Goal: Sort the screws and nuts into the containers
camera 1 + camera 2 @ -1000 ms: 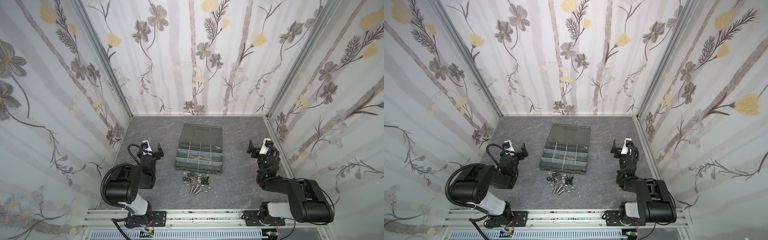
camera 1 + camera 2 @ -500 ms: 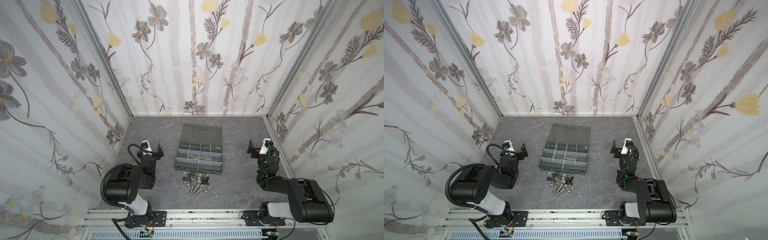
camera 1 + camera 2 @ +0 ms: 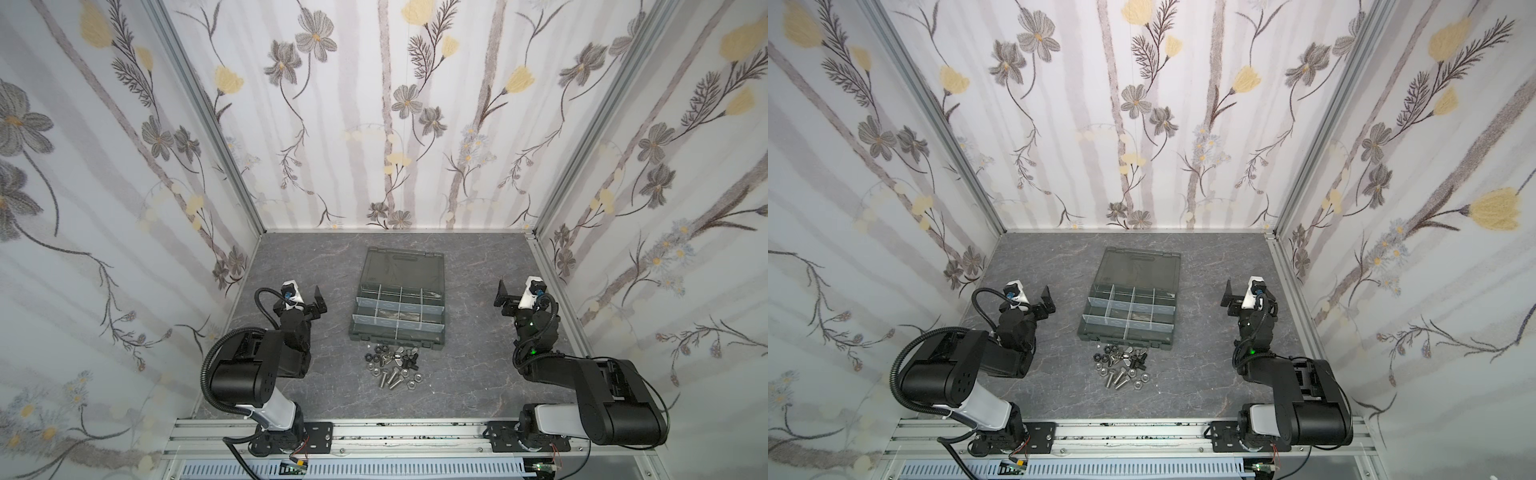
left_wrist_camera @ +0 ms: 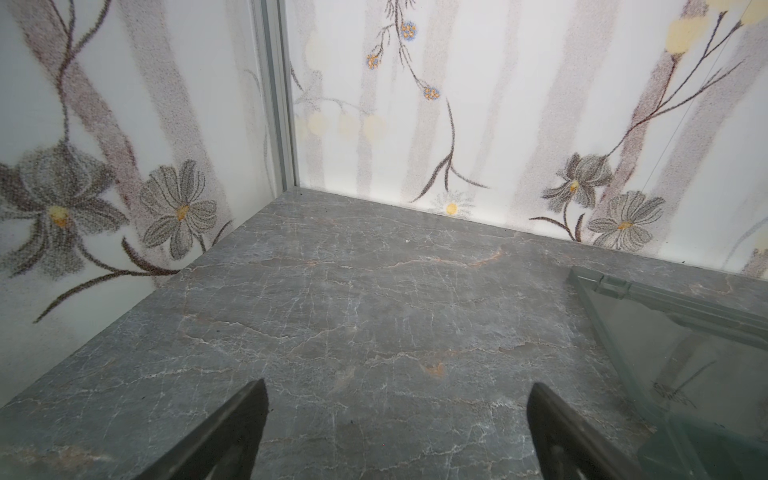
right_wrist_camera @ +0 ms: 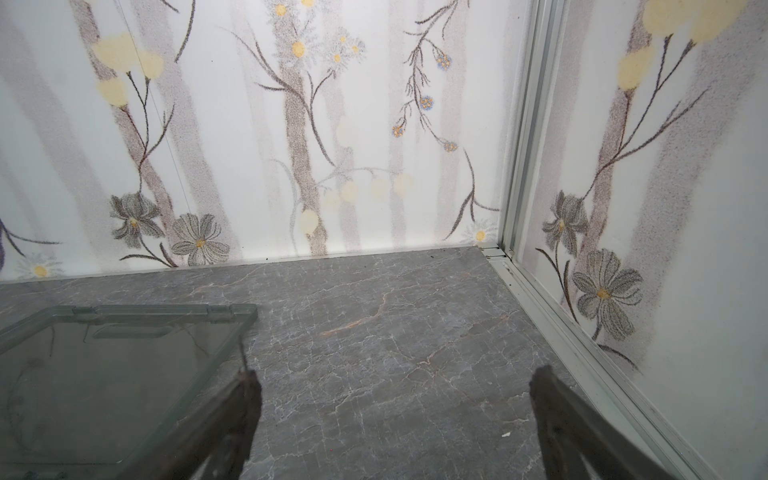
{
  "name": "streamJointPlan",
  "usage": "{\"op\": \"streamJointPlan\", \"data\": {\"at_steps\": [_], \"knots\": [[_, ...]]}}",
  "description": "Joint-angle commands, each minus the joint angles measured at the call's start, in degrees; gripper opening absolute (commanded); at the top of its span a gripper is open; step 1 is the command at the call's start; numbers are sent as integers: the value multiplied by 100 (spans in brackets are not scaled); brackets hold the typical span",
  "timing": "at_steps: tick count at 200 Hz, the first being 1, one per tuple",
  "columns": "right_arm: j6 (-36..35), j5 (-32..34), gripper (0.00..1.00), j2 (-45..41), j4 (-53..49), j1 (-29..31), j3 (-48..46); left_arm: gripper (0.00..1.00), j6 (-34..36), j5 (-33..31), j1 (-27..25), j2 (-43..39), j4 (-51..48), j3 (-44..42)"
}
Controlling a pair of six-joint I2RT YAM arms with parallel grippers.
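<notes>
Screws [image 3: 392, 377] and nuts [image 3: 369, 358] lie mixed in a pile on the counter [image 3: 469, 374], just beside the open case's containers [image 3: 400, 308]. Left fingers [image 4: 232, 436] and right fingers [image 5: 224, 424] stand wide, holding nothing, well apart from the pile.

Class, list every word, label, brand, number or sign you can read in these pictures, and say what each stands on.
None can be read.
The dark grey plastic organiser case and its translucent smoky lid show no legible lettering.
A faint dark squiggle on the lid is too blurred to call text.
The small silver and black metal screws and nuts and the floral wall panels carry no writing.
</notes>
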Motion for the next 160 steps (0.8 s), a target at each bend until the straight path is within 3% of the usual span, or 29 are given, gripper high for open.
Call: {"op": "streamJointPlan", "data": {"at_steps": [1, 51, 75, 92, 128, 146, 160], "knots": [[-61, -56, 100, -15, 124, 10, 20, 100, 9, 10, -7, -9, 129, 37], [-49, -73, 100, 6, 73, 2, 65, 100, 11, 6, -7, -26, 136, 12], [3, -192, 100, -15, 161, -80, 1, 100, 23, -451, -130, -599, -265, 13], [1, -201, 100, -6, 136, -81, 25, 100, -14, -546, -279, -1384, -1466, 225], [-14, 22, 100, -171, 39, -9, 18, 100, -943, -616, -575, -2653, -5006, 1453], [-123, 603, 100, -847, -1230, 318, 352, 100, -1108, -444, -855, -2934, -6390, 1975], [150, 847, 100, -1454, -3019, 575, 948, 100, -1236, -245, -1118, -3161, -7110, 2129]]}}
